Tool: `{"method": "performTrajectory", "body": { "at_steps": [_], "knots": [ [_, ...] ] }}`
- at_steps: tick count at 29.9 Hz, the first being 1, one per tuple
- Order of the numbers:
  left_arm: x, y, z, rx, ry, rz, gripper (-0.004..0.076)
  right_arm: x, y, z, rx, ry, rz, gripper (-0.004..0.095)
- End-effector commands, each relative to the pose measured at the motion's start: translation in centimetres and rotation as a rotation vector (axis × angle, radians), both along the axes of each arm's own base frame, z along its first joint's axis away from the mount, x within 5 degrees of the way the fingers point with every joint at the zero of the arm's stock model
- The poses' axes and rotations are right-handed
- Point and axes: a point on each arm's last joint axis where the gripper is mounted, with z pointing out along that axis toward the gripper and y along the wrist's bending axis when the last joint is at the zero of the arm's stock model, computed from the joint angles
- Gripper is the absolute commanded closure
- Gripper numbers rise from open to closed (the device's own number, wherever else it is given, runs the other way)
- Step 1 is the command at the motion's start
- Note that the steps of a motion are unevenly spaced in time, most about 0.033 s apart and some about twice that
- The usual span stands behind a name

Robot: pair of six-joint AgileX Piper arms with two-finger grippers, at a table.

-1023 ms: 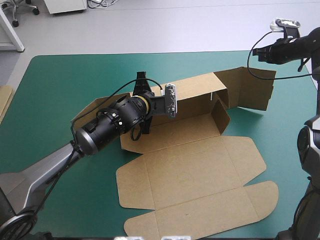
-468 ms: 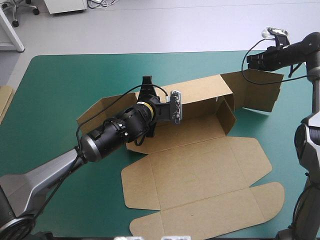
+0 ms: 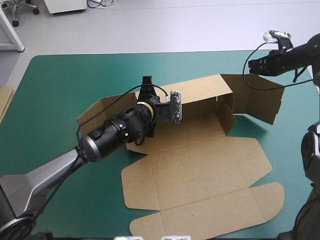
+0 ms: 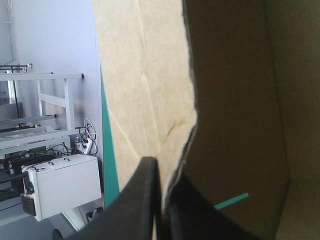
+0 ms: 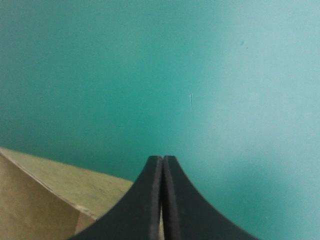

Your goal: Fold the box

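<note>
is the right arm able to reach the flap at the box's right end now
Probably yes: the right gripper hangs at the far edge of that flap with nothing between them, and the left gripper holds the back wall, clear of it. The right fingers are shut and must open to grasp.

I see the box, a brown cut sheet, half-formed in the middle of the bench. Its far long wall is raised and its right end wall upright. Another panel stands at far right, and the lid and flaps lie flat on the near side.
</note>
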Motion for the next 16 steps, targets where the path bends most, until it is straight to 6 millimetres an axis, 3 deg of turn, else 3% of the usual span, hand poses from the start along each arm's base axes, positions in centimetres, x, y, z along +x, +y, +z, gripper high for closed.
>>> {"method": "performTrajectory", "body": {
  "at_steps": [1, 8, 16],
  "knots": [
    [-1.0, -0.8, 0.6, -0.13, 0.053, -0.007, 0.0734, -2.9, 1.0, 3.3, 0.031, -0.09, 0.06, 0.0927],
    [-1.0, -0.9, 0.6, -0.139, 0.057, -0.008, 0.0734, -5.2, 1.8, 4.5, 0.051, -0.118, 0.093, 0.0927],
    [-1.0, -1.1, 0.7, -0.168, 0.06, -0.008, 0.0734, -8.0, 2.4, 2.9, 0.031, -0.131, 0.118, 0.0927]
  ]
}}
